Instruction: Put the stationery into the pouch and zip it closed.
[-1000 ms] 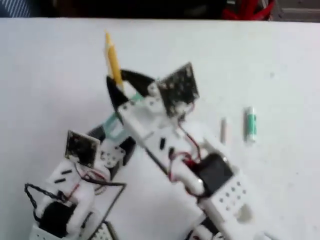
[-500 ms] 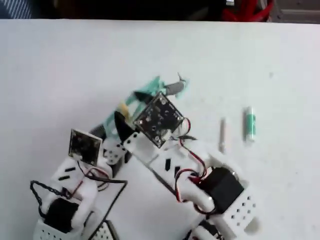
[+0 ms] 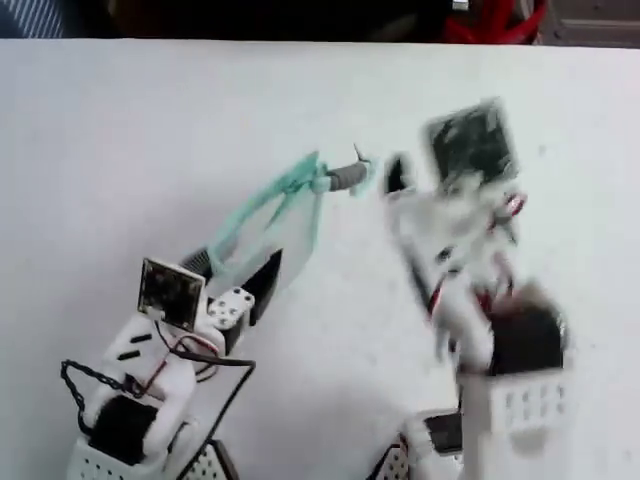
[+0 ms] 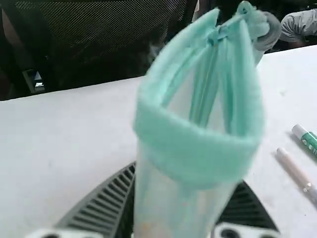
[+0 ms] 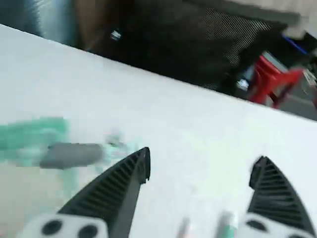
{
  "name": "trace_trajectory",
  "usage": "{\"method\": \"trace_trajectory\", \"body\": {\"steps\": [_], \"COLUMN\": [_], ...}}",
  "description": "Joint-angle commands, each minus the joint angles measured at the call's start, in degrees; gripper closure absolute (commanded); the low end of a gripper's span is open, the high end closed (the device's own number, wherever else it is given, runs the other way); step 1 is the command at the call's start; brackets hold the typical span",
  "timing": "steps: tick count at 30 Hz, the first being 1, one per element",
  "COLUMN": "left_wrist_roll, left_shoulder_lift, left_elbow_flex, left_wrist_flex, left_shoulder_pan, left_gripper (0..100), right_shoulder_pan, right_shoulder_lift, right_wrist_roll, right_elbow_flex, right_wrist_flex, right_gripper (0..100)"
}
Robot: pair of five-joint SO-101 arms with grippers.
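Observation:
The pouch (image 3: 270,225) is clear with a teal zipper band and lies slanted across the table, its mouth standing open in the left wrist view (image 4: 198,148). A grey zipper pull (image 3: 348,178) sits at its far end. My left gripper (image 3: 245,285) is shut on the pouch's near end (image 4: 183,218). My right gripper (image 5: 203,158) is open with nothing in it, just right of the zipper pull (image 5: 69,154), and appears blurred from above (image 3: 400,185). A green-and-white marker (image 4: 307,141) and a thin white pen (image 4: 294,171) lie on the table to the right of the pouch.
The white table (image 3: 120,130) stretches wide to the left and behind the pouch. The right arm's body (image 3: 500,340) covers the table's right front. Dark chairs and a red object (image 3: 495,22) stand beyond the far edge.
The right arm carried a yellow pen down to the pouch mouth, then swung away to the right with its gripper open. The pouch and the left arm stayed where they were.

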Motion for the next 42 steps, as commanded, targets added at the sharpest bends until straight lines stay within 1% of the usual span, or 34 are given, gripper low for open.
{"method": "trace_trajectory", "body": {"steps": [1,3,5,8,11,15,18,20,26,31,42], "left_wrist_roll": [0.1,0.1,0.1,0.1,0.1,0.2,0.2,0.2,0.6,0.6,0.3], "left_shoulder_lift": [-0.3,-0.3,-0.3,-0.3,-0.3,-0.3,-0.2,-0.2,-0.2,-0.2,-0.1], "left_elbow_flex": [-0.3,-0.3,-0.2,-0.2,-0.4,-0.2,-0.2,-0.4,-0.3,-0.4,-0.1], "left_wrist_flex": [-1.4,-1.4,-1.4,-1.4,-1.4,-1.4,-1.4,-1.4,-1.2,1.2,1.1], "left_shoulder_pan": [-0.3,-0.3,-0.7,-2.3,-3.0,-2.7,-2.9,-2.9,-2.6,-2.9,-3.1], "left_gripper": [79,79,79,79,79,79,79,79,79,79,79], "right_shoulder_pan": [19.4,24.9,28.8,31.7,32.8,32.7,32.8,32.6,31.4,30.8,29.9], "right_shoulder_lift": [9.5,15.2,21.0,29.6,38.1,48.6,55.2,58.2,63.0,67.3,75.5], "right_wrist_roll": [4.5,5.5,5.6,5.7,5.7,5.7,5.7,5.7,5.7,5.7,5.3], "right_elbow_flex": [-0.1,0.2,0.2,0.1,0.0,0.0,0.0,-0.4,-2.8,-3.0,-14.4], "right_wrist_flex": [-1.3,-3.0,-4.4,-5.8,-6.0,-9.9,-17.5,-20.4,-21.0,-22.8,-15.7], "right_gripper": [68.7,68.7,68.7,68.7,69.7,75.2,75.5,75.5,75.8,75.8,76.0]}}
